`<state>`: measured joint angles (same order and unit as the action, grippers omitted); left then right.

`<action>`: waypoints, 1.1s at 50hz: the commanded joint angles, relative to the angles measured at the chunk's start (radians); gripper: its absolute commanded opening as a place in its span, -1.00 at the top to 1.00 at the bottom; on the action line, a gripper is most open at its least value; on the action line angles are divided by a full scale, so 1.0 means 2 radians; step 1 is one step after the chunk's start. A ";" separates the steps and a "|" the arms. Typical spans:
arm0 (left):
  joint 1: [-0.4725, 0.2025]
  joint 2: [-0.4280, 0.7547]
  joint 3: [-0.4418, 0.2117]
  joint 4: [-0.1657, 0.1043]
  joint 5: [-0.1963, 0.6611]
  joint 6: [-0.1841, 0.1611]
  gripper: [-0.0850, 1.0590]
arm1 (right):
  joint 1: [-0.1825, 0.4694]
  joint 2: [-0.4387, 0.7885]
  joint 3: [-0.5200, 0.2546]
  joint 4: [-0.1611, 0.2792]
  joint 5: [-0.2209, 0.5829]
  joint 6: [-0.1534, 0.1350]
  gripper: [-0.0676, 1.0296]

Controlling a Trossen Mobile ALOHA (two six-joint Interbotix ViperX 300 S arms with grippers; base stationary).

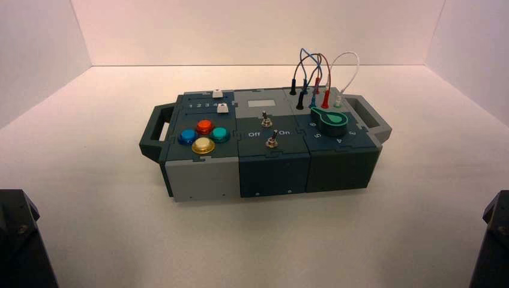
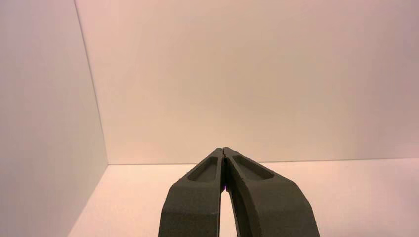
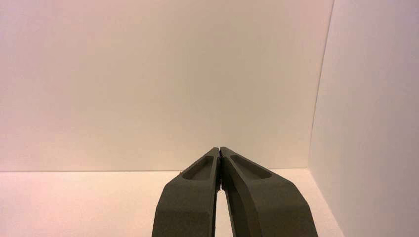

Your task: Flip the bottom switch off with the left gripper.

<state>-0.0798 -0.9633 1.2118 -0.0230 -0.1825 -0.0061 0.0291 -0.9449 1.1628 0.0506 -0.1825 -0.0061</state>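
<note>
Nothing of the task is looking started: the box is sitting untouched in the middle of the white floor, and both arms are waiting well back from it, near the lower corners of the high view. The bottom switch is standing on the box's dark blue middle module, on the box's front side just below its twin, the top switch, with the coloured buttons to the box's left and the green knob to its right. Which way its lever is leaning cannot be read from here.

The left gripper is pointing at a bare wall, fingers pinched together with nothing between them. The right gripper is idling likewise, closed and empty.

Everything is remaining: reaching the box, meeting the lever, pushing it towards Off
</note>
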 commanded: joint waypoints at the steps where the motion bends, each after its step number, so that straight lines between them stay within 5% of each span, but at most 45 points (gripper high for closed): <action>1: -0.002 0.001 -0.016 0.001 0.000 0.000 0.90 | 0.005 0.002 -0.010 0.002 -0.002 0.002 0.92; 17: -0.006 0.004 -0.018 0.001 0.012 -0.001 0.90 | 0.013 0.002 -0.014 0.003 0.024 0.002 0.92; 27: -0.036 0.033 -0.041 -0.003 0.067 -0.005 0.90 | 0.035 0.009 -0.020 0.004 0.066 0.002 0.92; 34: -0.065 0.072 -0.075 -0.008 0.126 -0.011 0.90 | 0.036 0.015 -0.028 0.021 0.129 0.003 0.92; 47: -0.121 0.114 -0.115 -0.012 0.168 -0.014 0.90 | 0.036 0.044 -0.054 0.033 0.222 0.002 0.92; 55: -0.152 0.133 -0.152 -0.018 0.239 -0.022 0.91 | 0.036 0.084 -0.076 0.055 0.285 0.003 0.92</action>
<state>-0.3590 -0.7056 0.9725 -0.0537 0.2393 -0.0430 0.0997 -0.8191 1.0661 0.1381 0.3313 -0.0046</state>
